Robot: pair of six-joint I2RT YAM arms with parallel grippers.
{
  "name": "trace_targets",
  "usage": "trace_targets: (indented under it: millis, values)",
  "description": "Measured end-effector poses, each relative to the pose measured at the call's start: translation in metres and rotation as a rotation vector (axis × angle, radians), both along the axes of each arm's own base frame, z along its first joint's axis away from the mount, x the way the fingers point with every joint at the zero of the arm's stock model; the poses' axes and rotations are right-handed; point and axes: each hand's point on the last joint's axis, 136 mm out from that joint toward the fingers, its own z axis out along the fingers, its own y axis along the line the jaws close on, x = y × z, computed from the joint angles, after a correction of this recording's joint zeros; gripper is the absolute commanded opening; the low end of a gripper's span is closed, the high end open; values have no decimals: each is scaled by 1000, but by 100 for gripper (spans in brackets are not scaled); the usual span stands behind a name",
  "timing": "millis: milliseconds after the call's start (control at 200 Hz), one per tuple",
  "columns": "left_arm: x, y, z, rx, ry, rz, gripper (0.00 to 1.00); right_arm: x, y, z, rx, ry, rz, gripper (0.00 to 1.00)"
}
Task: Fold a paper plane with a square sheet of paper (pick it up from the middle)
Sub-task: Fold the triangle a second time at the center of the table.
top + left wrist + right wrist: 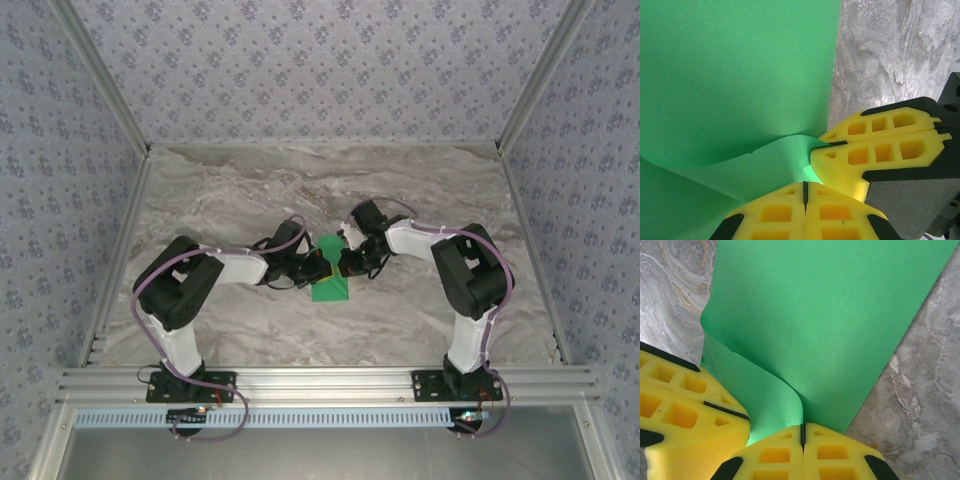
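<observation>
Flowery walls [300, 70] are ringing the marble table [230, 190]. The left pincer [805, 186] and right pincer [802, 429], side by side, are both squeezing shut on the green paper [735, 75] between them.

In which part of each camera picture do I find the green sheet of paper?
Top external: the green sheet lies at the centre of the marbled table.
Left wrist: it covers the left and middle, pinched by the left gripper at the bottom edge.
Right wrist: it covers the upper middle, pinched by the right gripper at the bottom.
Shared landmark: the marbled table under it.
</observation>
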Motion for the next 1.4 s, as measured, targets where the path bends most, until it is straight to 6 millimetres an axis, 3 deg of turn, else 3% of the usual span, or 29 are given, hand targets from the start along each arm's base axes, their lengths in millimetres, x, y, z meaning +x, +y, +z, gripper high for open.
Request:
trace_targets:
  millis: [385,1404]
  values:
    - [0,0,0,1,-6,-5,0,4,1,15,14,-43,4,6]
    - [2,-2,3,-2,-11,-5,0,5,-2,0,-20,-24,-2,6]
